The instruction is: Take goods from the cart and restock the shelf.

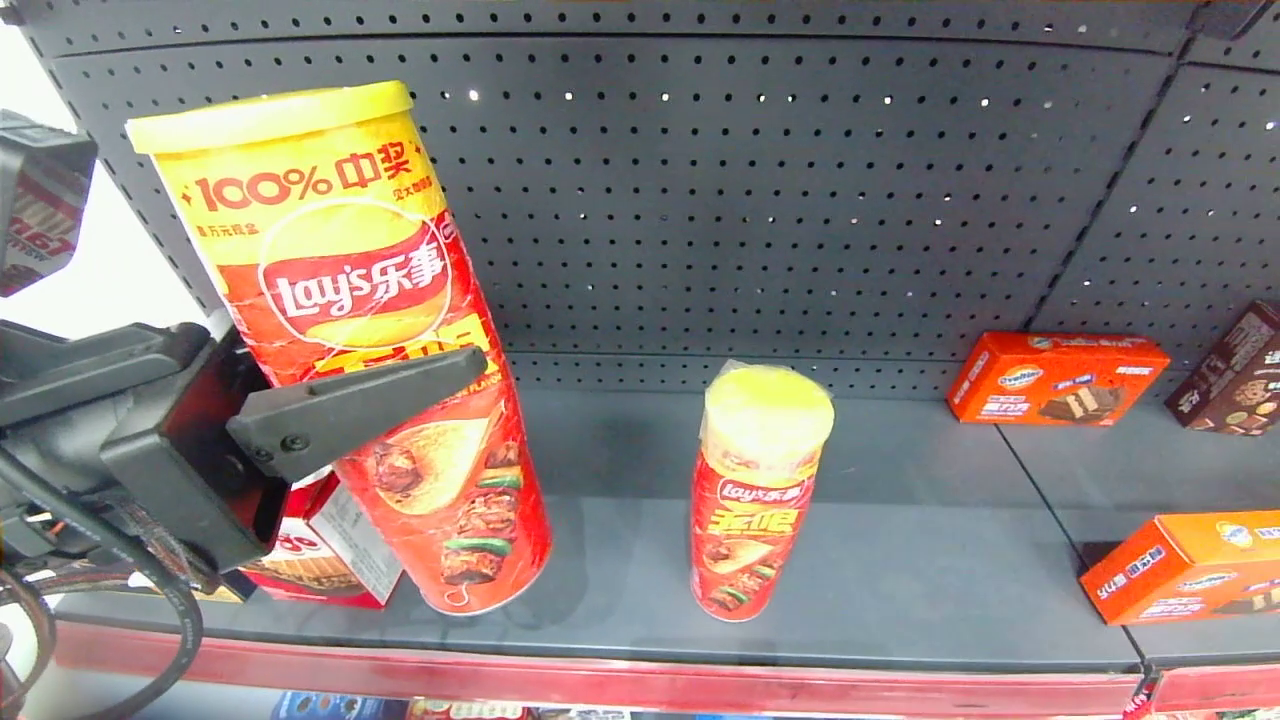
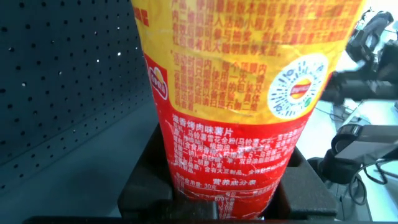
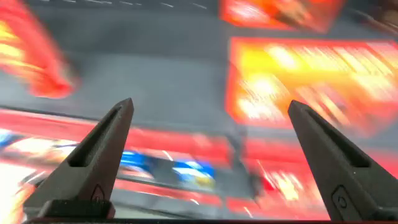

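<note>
A tall red and yellow chips can (image 1: 340, 300) hangs tilted over the left part of the dark shelf (image 1: 900, 560), its base low above the shelf board. My left gripper (image 1: 420, 390) is shut on its middle, one black finger lying across the front. In the left wrist view the same can (image 2: 236, 93) sits between the pads of the left gripper (image 2: 224, 193). A second, smaller-looking chips can (image 1: 755, 500) stands upright mid-shelf, apart from the held one. My right gripper (image 3: 211, 104) is open with nothing between its fingers, facing the shelf front near an orange box (image 3: 317, 81).
A red and white box (image 1: 320, 560) stands on the shelf just behind the held can. An orange box (image 1: 1055, 378) and a brown box (image 1: 1235, 375) lie at the back right, another orange box (image 1: 1190, 565) at the front right. A perforated back panel (image 1: 760, 200) closes the rear.
</note>
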Controlling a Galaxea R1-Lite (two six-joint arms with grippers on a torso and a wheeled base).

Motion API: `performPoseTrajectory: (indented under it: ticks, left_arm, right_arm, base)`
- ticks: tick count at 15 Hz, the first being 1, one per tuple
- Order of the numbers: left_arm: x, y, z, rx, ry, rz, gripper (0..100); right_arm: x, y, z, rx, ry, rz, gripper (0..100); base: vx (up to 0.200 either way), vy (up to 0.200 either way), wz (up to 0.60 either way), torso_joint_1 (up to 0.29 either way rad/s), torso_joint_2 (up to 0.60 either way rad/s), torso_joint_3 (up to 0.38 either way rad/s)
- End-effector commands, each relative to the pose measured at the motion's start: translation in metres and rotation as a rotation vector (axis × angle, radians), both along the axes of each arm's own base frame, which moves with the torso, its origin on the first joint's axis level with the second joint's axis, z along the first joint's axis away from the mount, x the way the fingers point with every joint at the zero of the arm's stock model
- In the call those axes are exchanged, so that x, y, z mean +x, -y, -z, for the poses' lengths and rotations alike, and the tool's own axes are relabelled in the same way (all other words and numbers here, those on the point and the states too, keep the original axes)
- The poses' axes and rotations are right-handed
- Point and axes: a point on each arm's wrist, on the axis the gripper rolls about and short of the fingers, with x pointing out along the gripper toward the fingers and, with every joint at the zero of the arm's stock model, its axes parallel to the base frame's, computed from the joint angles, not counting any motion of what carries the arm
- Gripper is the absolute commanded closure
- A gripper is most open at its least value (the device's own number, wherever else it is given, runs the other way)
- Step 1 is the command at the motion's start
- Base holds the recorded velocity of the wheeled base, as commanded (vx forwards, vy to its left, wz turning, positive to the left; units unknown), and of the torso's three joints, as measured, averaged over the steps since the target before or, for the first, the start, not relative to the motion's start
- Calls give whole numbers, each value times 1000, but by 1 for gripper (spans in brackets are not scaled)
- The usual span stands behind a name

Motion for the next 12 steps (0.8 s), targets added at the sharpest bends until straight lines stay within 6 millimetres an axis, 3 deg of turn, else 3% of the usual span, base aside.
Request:
performPoseTrajectory:
  ticks: [1, 3, 8, 10, 12]
  left_arm:
    - [-1, 0, 0, -1, 3, 0, 100]
    - [-4, -2, -2, -5, 11, -3, 100]
    - [-7, -3, 0, -4, 7, -8, 100]
    - [-8, -2, -4, -9, 21, 0, 100]
    - [-13, -4, -8, -12, 43, 22, 100]
  right_arm:
    - [-19, -4, 40, -28, 50, 214, 0]
    - [-21, 0, 51, -3, 66, 400, 0]
    - [-23, 0, 51, -79, 92, 482, 0]
    - [-23, 3, 51, -84, 121, 609, 0]
    - [-21, 1, 52, -64, 129, 478, 0]
  base:
    - [0, 0, 0, 0, 0, 0]
    - [0, 0, 0, 0, 0, 0]
    - [0, 0, 0, 0, 0, 0]
    - [0, 0, 0, 0, 0, 0]
    - [0, 0, 0, 0, 0, 0]
